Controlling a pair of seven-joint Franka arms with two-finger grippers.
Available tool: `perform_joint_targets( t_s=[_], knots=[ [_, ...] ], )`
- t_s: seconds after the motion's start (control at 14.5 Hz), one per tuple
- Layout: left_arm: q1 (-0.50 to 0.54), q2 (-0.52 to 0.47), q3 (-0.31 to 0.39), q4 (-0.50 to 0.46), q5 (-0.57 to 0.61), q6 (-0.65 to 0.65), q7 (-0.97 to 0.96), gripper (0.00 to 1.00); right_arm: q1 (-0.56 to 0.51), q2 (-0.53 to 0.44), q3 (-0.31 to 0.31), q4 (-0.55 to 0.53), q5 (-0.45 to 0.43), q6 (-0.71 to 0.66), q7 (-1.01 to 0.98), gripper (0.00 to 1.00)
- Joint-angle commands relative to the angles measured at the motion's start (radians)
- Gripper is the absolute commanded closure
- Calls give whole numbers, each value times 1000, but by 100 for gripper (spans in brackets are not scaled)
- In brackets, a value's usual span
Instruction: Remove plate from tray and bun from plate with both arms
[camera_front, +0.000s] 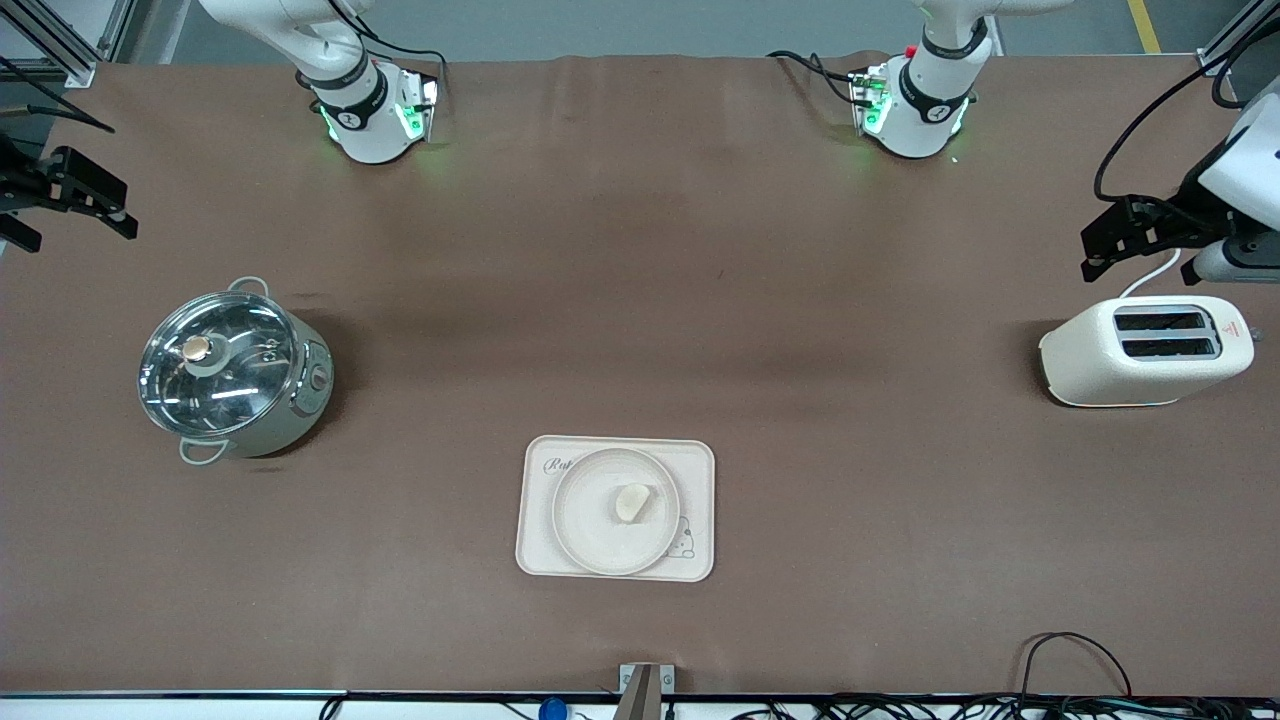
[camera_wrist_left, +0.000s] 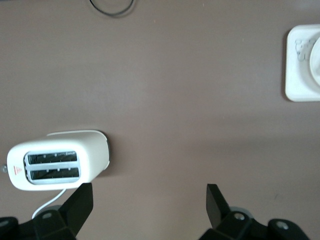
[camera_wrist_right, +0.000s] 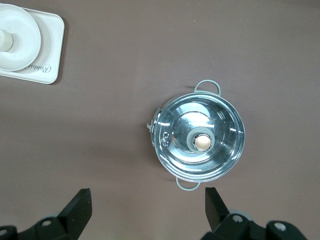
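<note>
Bun (camera_front: 632, 502) on plate (camera_front: 590, 535) in tray (camera_front: 535, 555) sits mid-table btwn left gripper (camera_front: 1105, 245) & right gripper (camera_front: 95, 205), both spread wide, empty.

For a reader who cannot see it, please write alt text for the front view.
A bun lies on a round plate on a tray; a lidded pot and a toaster stand at the table's ends. The open left gripper and right gripper wait there.

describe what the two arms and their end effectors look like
Both arms are white with black joint rings, and their bases glow green beside black cables. The left end effector and the right end effector are black, each with two angular wedge-shaped fingers.
</note>
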Motion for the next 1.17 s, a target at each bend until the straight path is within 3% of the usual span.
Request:
perform_joint_targets(
  t_s=[0.0,1.1],
  knots=[
    [-3,12,-14,23,18,-40,-4,0,-1,-6,2,0,-17,-8,4,0],
    [9,18,-8,15,16,-54,-5,0,-11,8,-1,1,-11,-10,4,0]
  ],
)
